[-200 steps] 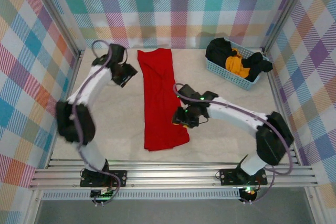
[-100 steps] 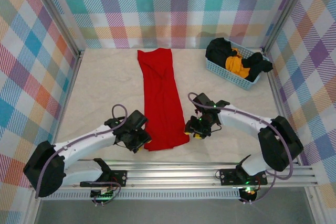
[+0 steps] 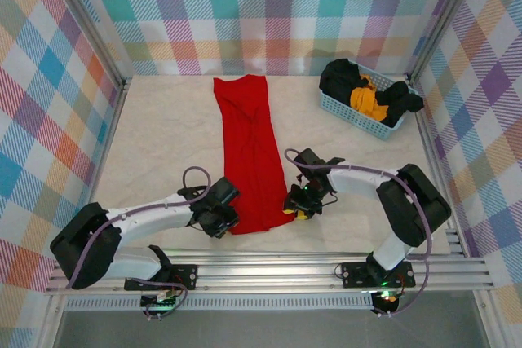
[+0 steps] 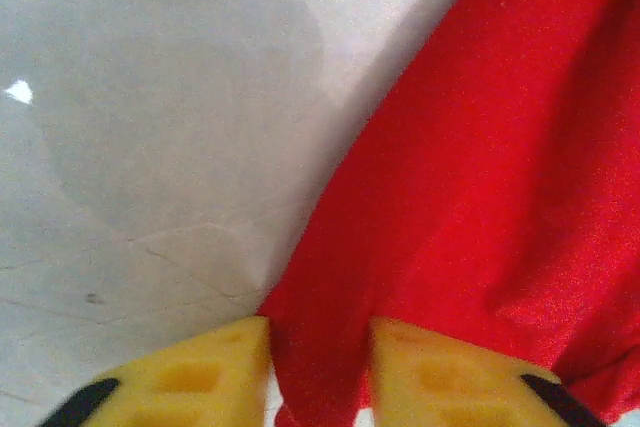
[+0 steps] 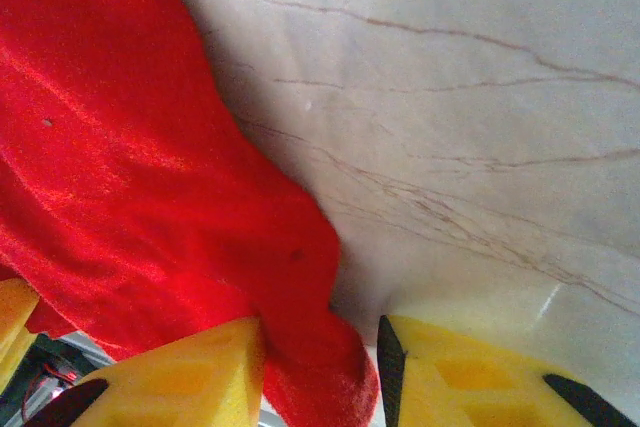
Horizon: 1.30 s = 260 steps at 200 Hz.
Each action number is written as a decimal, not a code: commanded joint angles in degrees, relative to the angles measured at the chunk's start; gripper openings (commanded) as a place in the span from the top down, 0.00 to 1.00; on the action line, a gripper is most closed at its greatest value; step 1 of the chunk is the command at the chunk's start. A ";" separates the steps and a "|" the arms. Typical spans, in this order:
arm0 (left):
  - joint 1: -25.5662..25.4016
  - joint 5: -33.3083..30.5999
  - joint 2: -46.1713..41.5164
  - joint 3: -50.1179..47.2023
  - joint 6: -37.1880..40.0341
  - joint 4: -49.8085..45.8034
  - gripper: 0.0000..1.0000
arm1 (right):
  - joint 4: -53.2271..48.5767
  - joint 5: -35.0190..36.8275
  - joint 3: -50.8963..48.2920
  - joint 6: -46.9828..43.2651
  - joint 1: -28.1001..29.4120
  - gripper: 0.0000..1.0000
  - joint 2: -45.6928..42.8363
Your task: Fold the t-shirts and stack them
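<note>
1. Your red t-shirt [image 3: 251, 152] lies as a long strip on the worktop [image 3: 163, 144].
2. Left gripper [image 4: 318, 372] is low at its near-left corner, jaws narrow around the hem.
3. Right gripper [image 5: 320, 377] is low at the near-right corner, jaws narrow around the cloth.

Bright, even overhead light; soft shadows beside the red t-shirt [image 4: 480, 197]; both wrist views slightly blurred up close.

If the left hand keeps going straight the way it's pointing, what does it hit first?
Probably the bright red cloth t-shirt: its near corner already lies between the left hand's yellow fingers, with more red cloth straight ahead.
</note>
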 commanded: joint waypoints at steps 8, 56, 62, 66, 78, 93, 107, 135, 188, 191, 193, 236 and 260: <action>-1.53 -2.37 2.44 0.66 -1.33 2.83 0.84 | 2.35 -2.17 -0.65 1.27 1.27 0.69 1.27; -3.45 -6.63 -6.57 0.09 -3.59 -4.31 1.00 | 0.92 1.45 -0.75 6.32 5.09 1.00 -2.87; -3.57 -7.17 -8.84 -0.25 -4.12 -6.27 1.00 | 0.29 2.09 -1.15 7.20 5.28 1.00 -4.03; -3.64 -7.53 -10.42 -0.65 -4.62 -7.51 1.00 | -0.06 2.44 -1.40 7.69 5.40 1.00 -4.96; -3.76 -8.34 -15.26 -2.06 -6.21 -10.87 1.00 | -0.96 3.53 -2.29 9.12 5.95 1.00 -7.51; -3.82 -8.28 -21.06 -5.44 -8.47 -10.98 1.00 | -1.81 3.70 -3.04 10.65 7.14 1.00 -9.61; -3.91 -7.54 -24.52 -9.10 -10.54 -9.58 1.00 | -1.55 2.96 -3.61 11.96 9.04 1.00 -9.53; -4.00 -6.31 -26.54 -12.82 -11.89 -6.25 1.00 | 0.28 2.69 -3.30 14.42 14.43 1.00 -6.04; -4.00 -6.55 -24.33 -11.53 -10.92 -6.86 1.00 | -1.65 5.68 -1.20 14.92 15.77 1.00 -4.79; -4.00 -6.55 -24.33 -11.54 -10.88 -6.67 1.00 | -1.86 5.90 -1.07 14.82 15.77 1.00 -4.83; -4.00 -6.59 -24.42 -11.54 -10.92 -6.61 1.00 | -2.02 6.07 -0.98 14.73 15.77 1.00 -4.87; -4.00 -9.03 -23.68 -9.31 -10.01 -7.58 0.99 | -2.43 5.58 0.69 12.70 14.30 1.00 -3.08; -4.04 -10.29 -23.56 -6.31 -8.87 -12.52 0.68 | -7.70 8.81 3.04 12.29 14.32 0.67 -3.79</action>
